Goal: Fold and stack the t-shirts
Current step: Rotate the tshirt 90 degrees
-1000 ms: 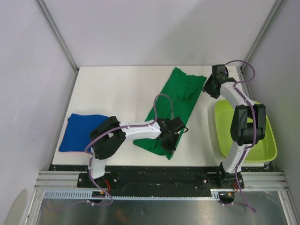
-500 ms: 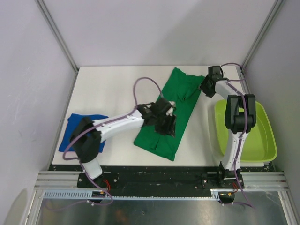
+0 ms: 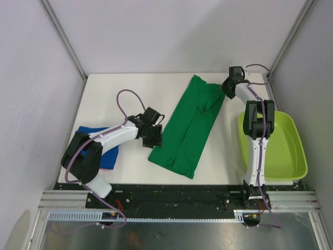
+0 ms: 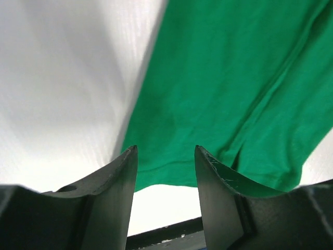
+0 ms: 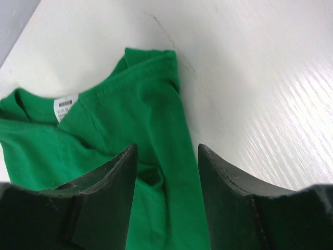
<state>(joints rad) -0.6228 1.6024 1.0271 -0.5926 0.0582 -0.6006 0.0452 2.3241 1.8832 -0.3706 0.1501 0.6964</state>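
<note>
The green t-shirt lies folded lengthwise in a long strip across the middle of the white table. It fills the left wrist view, and the right wrist view shows its collar and white tag. My left gripper is open and empty just left of the strip's near end. My right gripper is open over the shirt's far right corner. The royal blue t-shirt lies folded at the near left, mostly hidden under my left arm.
A lime-green plastic tub stands at the table's right edge, beside the right arm. Grey enclosure walls and metal posts surround the table. The black front rail runs along the near edge.
My left gripper has come off the green shirt's near end and moved left onto bare table. The right arm has straightened, its gripper shifting slightly toward the far edge. The shirt's near end lies flatter.
</note>
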